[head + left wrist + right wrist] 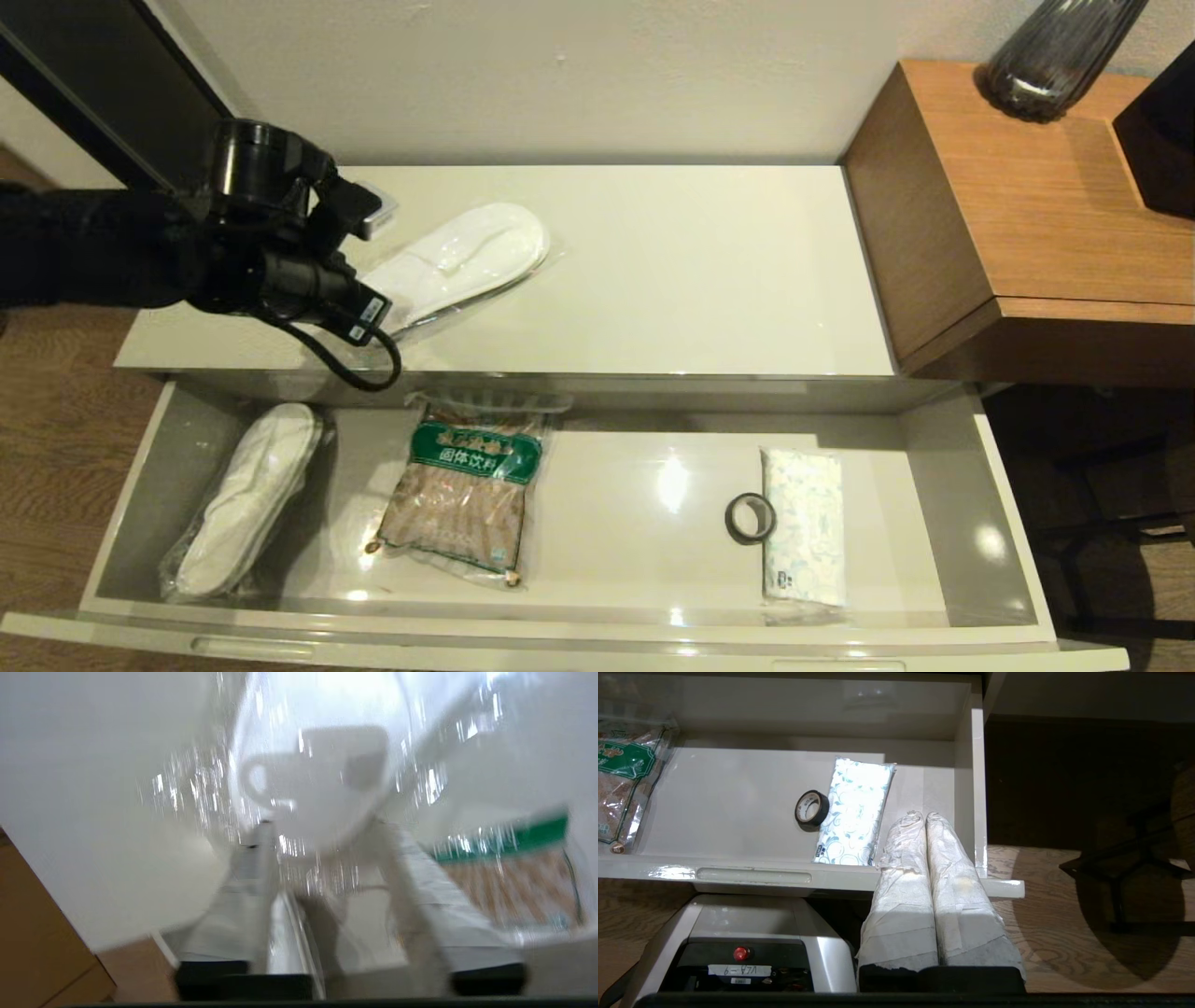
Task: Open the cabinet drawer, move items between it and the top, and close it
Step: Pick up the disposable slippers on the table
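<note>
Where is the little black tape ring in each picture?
Head view: black tape roll lies in the open drawer, touching the patterned white packet.
Left wrist view: not in it.
Right wrist view: tape roll beside the packet.
Shared landmark: the packet.

Left gripper (322,858) fingers (420,891) parted over bagged white slipper (322,779); glossy cream-white top (93,812), green-labelled packet (509,877), brown floor (32,933); view blurred
</note>
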Robot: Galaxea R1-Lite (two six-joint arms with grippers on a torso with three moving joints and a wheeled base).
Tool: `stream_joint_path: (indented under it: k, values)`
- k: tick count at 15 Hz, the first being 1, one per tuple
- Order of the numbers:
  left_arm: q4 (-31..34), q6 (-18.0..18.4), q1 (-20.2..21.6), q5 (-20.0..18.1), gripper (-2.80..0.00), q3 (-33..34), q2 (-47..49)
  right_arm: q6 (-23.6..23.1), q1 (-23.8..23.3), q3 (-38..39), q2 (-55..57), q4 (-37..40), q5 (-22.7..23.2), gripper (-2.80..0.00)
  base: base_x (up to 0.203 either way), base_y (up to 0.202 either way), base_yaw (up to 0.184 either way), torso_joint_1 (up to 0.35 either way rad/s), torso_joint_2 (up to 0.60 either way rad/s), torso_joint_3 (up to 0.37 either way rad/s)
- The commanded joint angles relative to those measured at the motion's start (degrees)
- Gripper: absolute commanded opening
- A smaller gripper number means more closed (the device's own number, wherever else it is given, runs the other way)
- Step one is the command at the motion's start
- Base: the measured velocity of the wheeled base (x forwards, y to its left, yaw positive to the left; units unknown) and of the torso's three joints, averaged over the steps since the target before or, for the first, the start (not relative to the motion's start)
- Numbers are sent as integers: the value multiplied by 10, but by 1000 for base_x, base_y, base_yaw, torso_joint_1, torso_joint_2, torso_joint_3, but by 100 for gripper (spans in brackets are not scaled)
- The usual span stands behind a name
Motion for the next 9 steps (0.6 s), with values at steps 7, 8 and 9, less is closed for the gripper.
stream_joint_path:
  k: [7, 8, 9]
  values:
    - [1, 61, -48, 62, 0, -112, 84, 0, 0, 0, 1, 0, 0, -280, 0, 0, 0, 0, 0, 0]
    - [1, 66, -48, 62, 0, -115, 84, 0, 0, 1, 1, 0, 0, -280, 0, 0, 0, 0, 0, 0]
    - [0, 71, -48, 61, 0, -121, 86, 0, 0, 0, 1, 0, 0, -280, 0, 0, 0, 0, 0, 0]
